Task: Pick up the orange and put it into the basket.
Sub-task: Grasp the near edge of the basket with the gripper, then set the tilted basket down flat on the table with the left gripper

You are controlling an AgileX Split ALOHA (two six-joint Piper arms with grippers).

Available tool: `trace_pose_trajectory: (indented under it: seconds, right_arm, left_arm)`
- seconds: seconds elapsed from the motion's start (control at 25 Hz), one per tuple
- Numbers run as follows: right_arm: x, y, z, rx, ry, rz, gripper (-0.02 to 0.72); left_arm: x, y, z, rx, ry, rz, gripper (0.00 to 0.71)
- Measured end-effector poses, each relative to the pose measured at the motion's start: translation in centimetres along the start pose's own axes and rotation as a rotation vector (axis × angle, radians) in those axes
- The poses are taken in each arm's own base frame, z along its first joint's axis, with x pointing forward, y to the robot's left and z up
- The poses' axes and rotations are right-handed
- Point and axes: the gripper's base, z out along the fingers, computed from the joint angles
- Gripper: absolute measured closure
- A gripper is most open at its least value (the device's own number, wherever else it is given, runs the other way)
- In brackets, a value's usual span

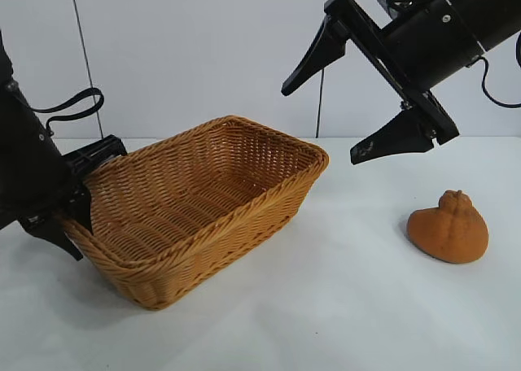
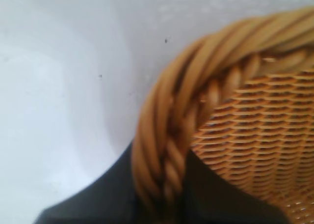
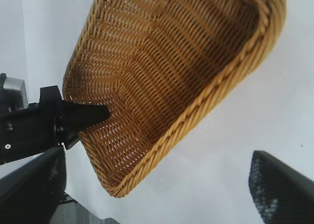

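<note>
Exterior view gives us the whole scene: a tan wicker basket [image 1: 203,204] sits left of centre on a white desk [image 1: 342,306], and the orange [image 1: 448,227], dull and bumpy with a knob on top, rests on the desk well apart from the basket, off to its right. We see the left claw [image 1: 72,196] low at the basket's left end, its dark fingers set on either side of the braided rim, one inside the wall and one outside, closed on that rim. The right claw [image 1: 350,115] hangs in the air above the desk, between the basket and the orange and higher than both, its two black fingers spread wide with nothing between them. Only this view shows the orange; neither wrist camera catches it. From the left wrist view we get what the exterior cannot give: a very close look at the basket's rim [image 2: 171,130] with the braid running down between two dark finger surfaces [image 2: 98,199] pressed against it, and the woven inner wall beside it. From the right wrist view we look down into the basket [image 3: 167,76], seeing its ribbed floor and flared sides, with the left claw [image 3: 86,117] pinching one short end, one finger reaching inside the wall. The right claw's own fingertips [image 3: 277,184] frame that picture, far apart. We can read no writing, brand or label anywhere.
</note>
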Motion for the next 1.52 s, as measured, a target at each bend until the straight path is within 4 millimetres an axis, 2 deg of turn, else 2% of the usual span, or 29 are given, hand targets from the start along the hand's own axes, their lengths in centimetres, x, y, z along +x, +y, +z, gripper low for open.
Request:
trace_pose_trajectory:
  seconds: [0.2, 0.32, 0.44, 0.6, 0.72, 0.88, 1.16, 1.28, 1.52]
  right_arm:
    - [0.0, 0.0, 0.0, 0.0, 0.001, 0.0, 0.01]
    - [0.0, 0.0, 0.0, -0.001, 0.002, 0.0, 0.01]
    - [0.0, 0.0, 0.0, -0.001, 0.003, 0.001, 0.01]
    - [0.1, 0.0, 0.0, -0.003, 0.009, 0.001, 0.01]
    - [0.1, 0.0, 0.0, -0.005, 0.015, 0.001, 0.01]
    - [0.2, 0.1, 0.0, -0.006, 0.017, 0.002, 0.01]
    - [0.2, 0.1, 0.0, -0.007, 0.019, 0.002, 0.01]
    - [0.2, 0.1, 0.0, -0.007, 0.019, 0.002, 0.01]
    - [0.2, 0.1, 0.0, -0.007, 0.019, 0.005, 0.01]
  left_arm:
    - [-0.5, -1.4, -0.9, 0.025, -0.003, 0.033, 0.623]
    - [-1.8, -2.7, -1.7, 0.035, -0.001, 0.076, 0.623]
    - [-3.3, -3.8, -1.4, 0.012, 0.028, 0.146, 0.623]
    - [-4.5, -5.7, -0.9, 0.004, 0.063, 0.31, 0.623]
    - [-4.8, -6.9, -1.5, 0.005, 0.096, 0.469, 0.623]
    - [-4.8, -7.4, -2.3, 0.003, 0.122, 0.6, 0.623]
    - [-4.5, -7.5, -2.4, 0.018, 0.158, 0.646, 0.623]
    - [-4.6, -7.4, -1.6, 0.019, 0.169, 0.639, 0.623]
    - [-4.7, -7.0, 2.0, 0.019, 0.227, 0.638, 0.623]
